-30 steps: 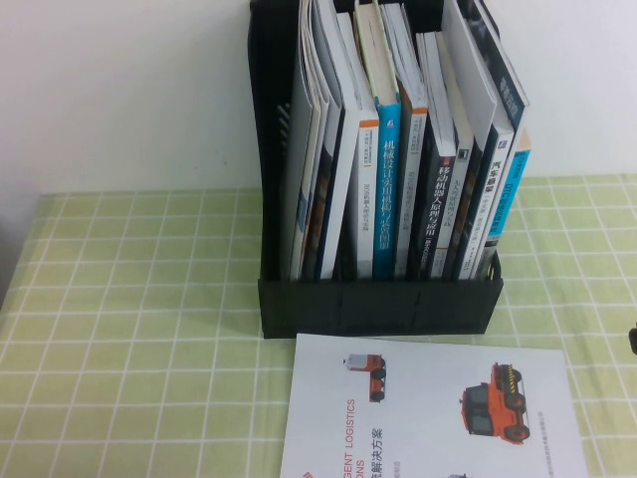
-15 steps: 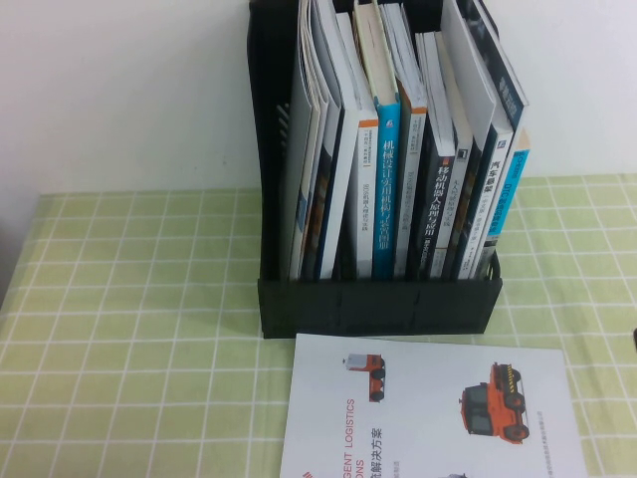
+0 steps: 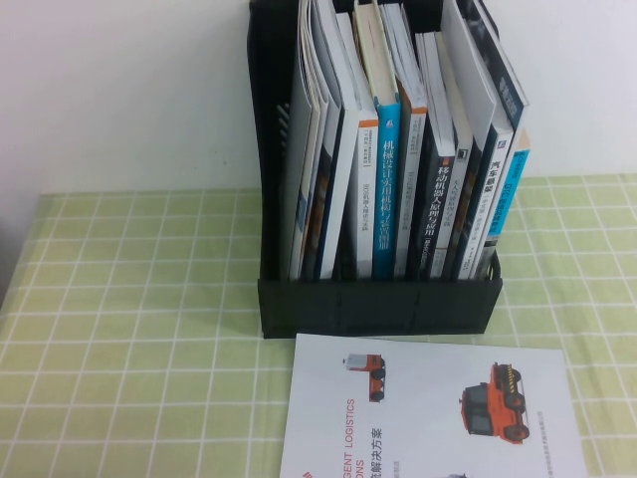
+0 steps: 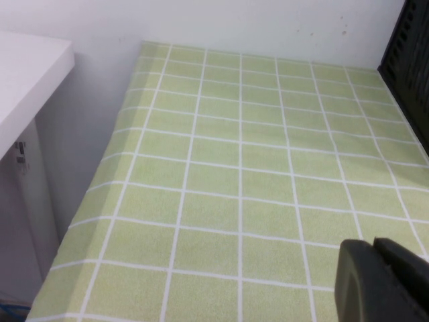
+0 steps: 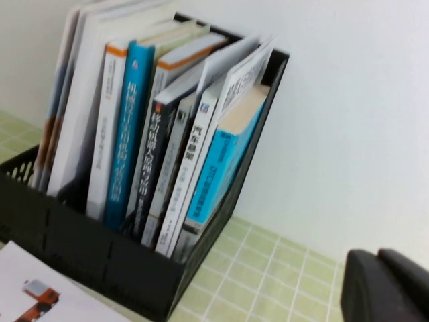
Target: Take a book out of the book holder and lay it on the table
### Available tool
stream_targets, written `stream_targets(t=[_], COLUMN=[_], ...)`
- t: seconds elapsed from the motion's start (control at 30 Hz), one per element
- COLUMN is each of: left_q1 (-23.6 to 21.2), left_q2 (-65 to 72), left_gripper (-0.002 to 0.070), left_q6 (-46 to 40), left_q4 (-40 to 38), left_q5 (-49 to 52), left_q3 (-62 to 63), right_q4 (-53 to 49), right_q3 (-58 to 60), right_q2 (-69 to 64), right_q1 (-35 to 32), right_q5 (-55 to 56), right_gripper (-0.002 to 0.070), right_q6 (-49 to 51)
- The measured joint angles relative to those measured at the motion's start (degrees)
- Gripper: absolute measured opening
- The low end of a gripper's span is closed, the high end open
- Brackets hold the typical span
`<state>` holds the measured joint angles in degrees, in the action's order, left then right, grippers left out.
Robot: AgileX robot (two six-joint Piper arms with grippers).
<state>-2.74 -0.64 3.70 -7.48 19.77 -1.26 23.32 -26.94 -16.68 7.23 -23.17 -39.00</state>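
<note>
The book (image 3: 433, 413), white cover up with orange-red truck pictures and red "LOGISTICS" lettering, lies flat on the table (image 3: 119, 299) just in front of the book holder (image 3: 378, 304). The black holder is packed with several upright books, among them a blue-spined one (image 3: 386, 189). Neither gripper shows in the high view. In the left wrist view my left gripper (image 4: 373, 243) is shut and empty above the checked cloth, left of the holder's side (image 4: 409, 60). In the right wrist view my right gripper (image 5: 377, 255) is shut and empty, to the right of the holder (image 5: 100, 255); a corner of the book (image 5: 37, 292) shows.
A white wall stands right behind the holder. The table's left edge (image 4: 100, 174) drops off beside a white shelf (image 4: 27, 74). Open cloth lies left and right of the holder.
A dark piece of the right arm at the right edge of the high view has drawn back out of sight. The book and holder have not moved.
</note>
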Motion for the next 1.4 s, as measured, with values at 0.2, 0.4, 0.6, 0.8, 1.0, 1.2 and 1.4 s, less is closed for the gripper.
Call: stream_targets(t=[0.2, 0.4, 0.6, 0.8, 1.0, 1.2, 1.4], left_q1=[0.0, 0.0, 0.0, 0.0, 0.0, 0.0, 0.0], left_q2=[0.0, 0.0, 0.0, 0.0, 0.0, 0.0, 0.0], left_gripper=[-0.0001, -0.0001, -0.0001, -0.0001, -0.0001, -0.0001, -0.0001], left_q6=[0.0, -0.1, 0.0, 0.0, 0.0, 0.0, 0.0], left_q4=[0.0, 0.0, 0.0, 0.0, 0.0, 0.0, 0.0], left_q5=[0.0, 0.0, 0.0, 0.0, 0.0, 0.0, 0.0], left_q3=[0.0, 0.0, 0.0, 0.0, 0.0, 0.0, 0.0], right_q4=[0.0, 0.1, -12.2, -31.4, -35.2, -35.4, -35.7], right_q3=[0.2, 5.2, 9.5, 14.5, 25.1, 28.5, 28.5], right_q2=[1.2, 1.2, 4.3, 10.4, 16.8, 17.2, 17.2], right_q1=[0.0, 0.0, 0.0, 0.0, 0.0, 0.0, -0.4], right_q5=[0.1, 3.0, 3.4, 4.1, 8.9, 10.6, 2.2], right_gripper=[-0.0002, -0.0002, -0.0002, -0.0002, -0.0002, -0.0002, -0.0002], right_q6=[0.0, 3.7, 17.7, 36.8, 42.6, 43.0, 43.0])
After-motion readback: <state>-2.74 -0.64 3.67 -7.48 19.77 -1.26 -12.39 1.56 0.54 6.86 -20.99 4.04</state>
